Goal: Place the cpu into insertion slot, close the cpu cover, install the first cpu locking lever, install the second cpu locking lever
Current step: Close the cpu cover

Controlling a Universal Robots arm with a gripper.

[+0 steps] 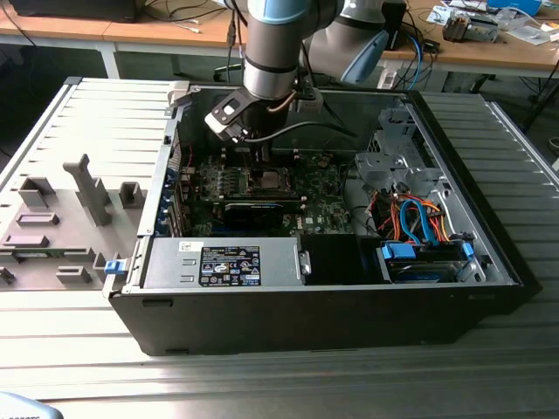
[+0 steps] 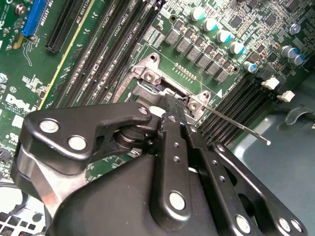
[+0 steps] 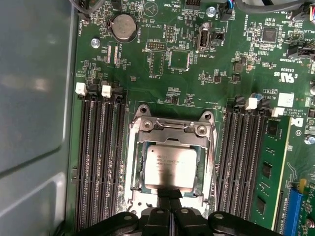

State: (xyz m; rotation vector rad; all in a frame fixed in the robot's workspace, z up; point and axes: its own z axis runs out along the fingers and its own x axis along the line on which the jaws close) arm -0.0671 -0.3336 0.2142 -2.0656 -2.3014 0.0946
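The cpu lies seated in the insertion slot on the green motherboard. The cpu cover is folded flat over the slot and frames the chip. The tool, its fingers pressed together, sits at the slot's edge on the cover. In the second wrist view, a thin locking lever juts out from the slot's corner.

1. Seen from the exterior view: arm standing near upright, grey and pale-blue joints stacked, wrist turned straight down.
2. Below the wrist: gripper lowered, tips pointing down.
3. Caught in both wrist views: gripper drawn closed, black fingers pressed together with no gap at the tips, bolted links splayed wide behind them.
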